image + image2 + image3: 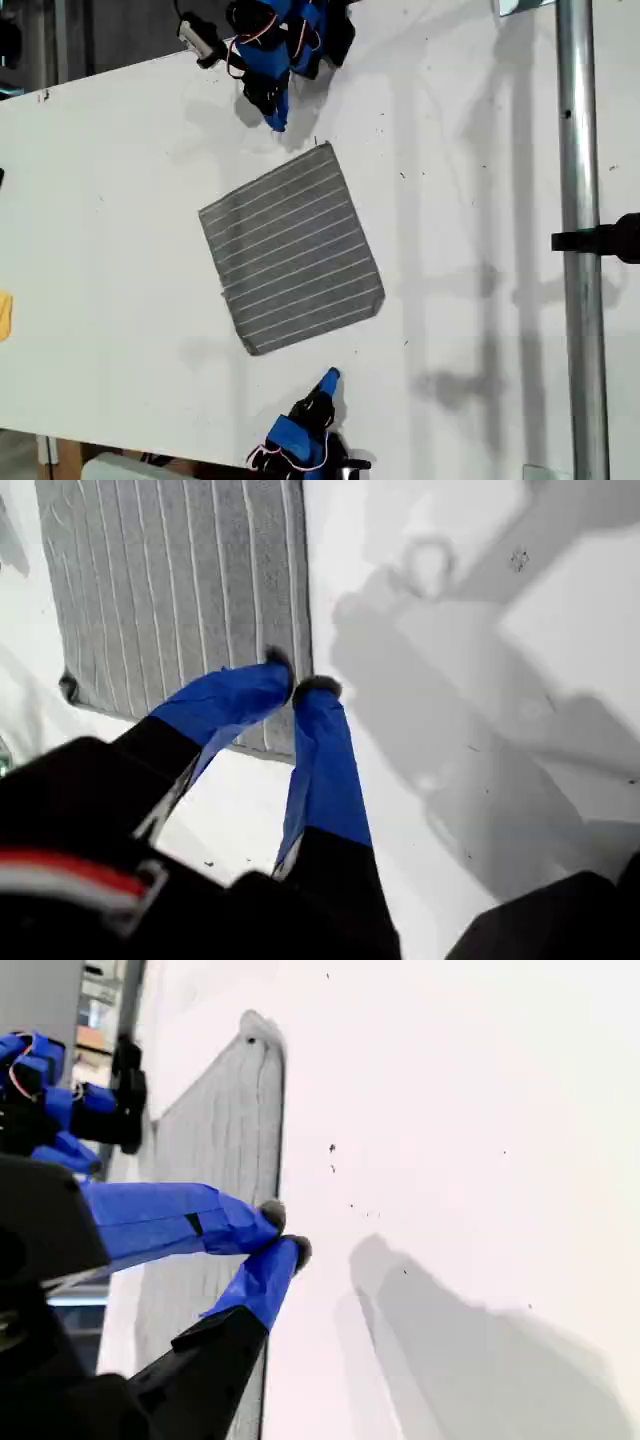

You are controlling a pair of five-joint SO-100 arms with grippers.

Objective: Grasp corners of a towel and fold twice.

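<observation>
The towel (290,250) is a grey cloth with thin white stripes. It lies flat on the white table (120,280), tilted a little in the exterior view. My first gripper (277,122) is shut and holds nothing. It hangs just beyond the towel's upper edge in the exterior view, near the top corner (328,148). The first wrist view shows its blue fingertips (298,683) over the towel's (170,590) edge; another corner carries a small dark loop (68,687). My second gripper (331,377) (285,1232) is shut and empty, just off the towel's (210,1210) lower edge.
A metal pole (578,240) with a black clamp (612,238) runs down the exterior view's right. A yellow object (4,315) sits at that view's left edge. The table's edges lie close behind both arm bases. Arm shadows fall on the table beside the towel.
</observation>
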